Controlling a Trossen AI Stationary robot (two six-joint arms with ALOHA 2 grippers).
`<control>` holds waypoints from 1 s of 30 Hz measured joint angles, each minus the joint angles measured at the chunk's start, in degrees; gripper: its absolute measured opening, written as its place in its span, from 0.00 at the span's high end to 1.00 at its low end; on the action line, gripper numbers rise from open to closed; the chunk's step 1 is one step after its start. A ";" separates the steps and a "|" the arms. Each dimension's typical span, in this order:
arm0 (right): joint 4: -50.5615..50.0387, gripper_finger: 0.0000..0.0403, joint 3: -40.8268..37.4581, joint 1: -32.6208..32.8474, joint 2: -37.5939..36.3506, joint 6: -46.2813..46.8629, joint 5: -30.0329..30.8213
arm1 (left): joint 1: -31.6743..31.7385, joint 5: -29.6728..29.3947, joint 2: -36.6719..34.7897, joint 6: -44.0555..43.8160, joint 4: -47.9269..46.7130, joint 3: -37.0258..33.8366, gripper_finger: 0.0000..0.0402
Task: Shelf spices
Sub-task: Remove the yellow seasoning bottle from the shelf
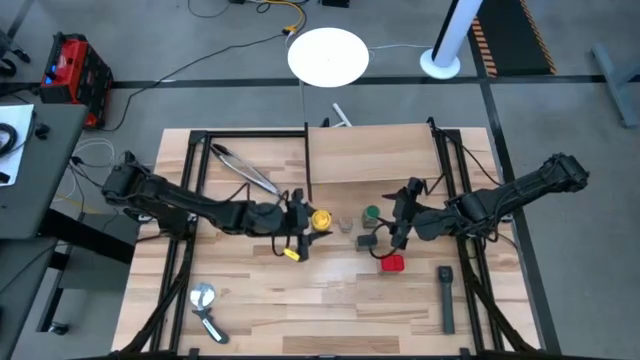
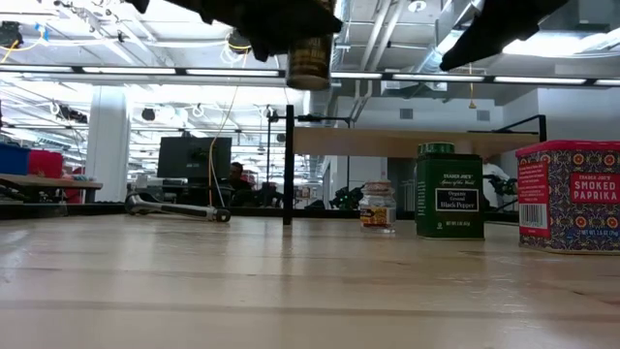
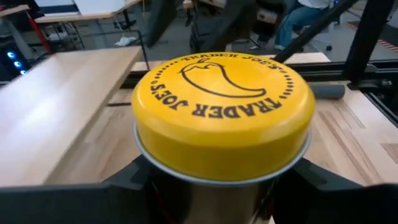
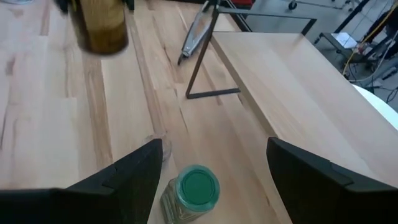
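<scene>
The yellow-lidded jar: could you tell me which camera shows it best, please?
The left wrist view: the yellow-lidded jar fills it, held in the left hand. The high view shows a small yellow dot; the low and right wrist views show only its side.

Wooden table [image 1: 300, 300] bearing tins, tongs [image 1: 245, 170]

Black upright [image 2: 289, 165] before shelf [image 1: 375, 150]

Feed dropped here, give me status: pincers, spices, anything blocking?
Left pincer shut on yellow jar, lifted. Right pincer open over green-lidded jar. Shelf unobstructed.
</scene>
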 joint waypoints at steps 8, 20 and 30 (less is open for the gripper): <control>0.72 0.28 0.00 0.43 0.00 -0.64 -0.38 | -1.78 -0.08 11.14 -2.28 10.27 -0.09 0.54; 1.26 0.28 0.00 0.43 0.00 -0.61 -0.40 | -4.14 -5.45 18.77 -4.18 24.25 -1.22 0.54; 2.11 0.28 0.00 0.25 0.00 -0.68 -0.42 | -2.35 -9.06 18.79 -9.56 41.89 -15.83 0.54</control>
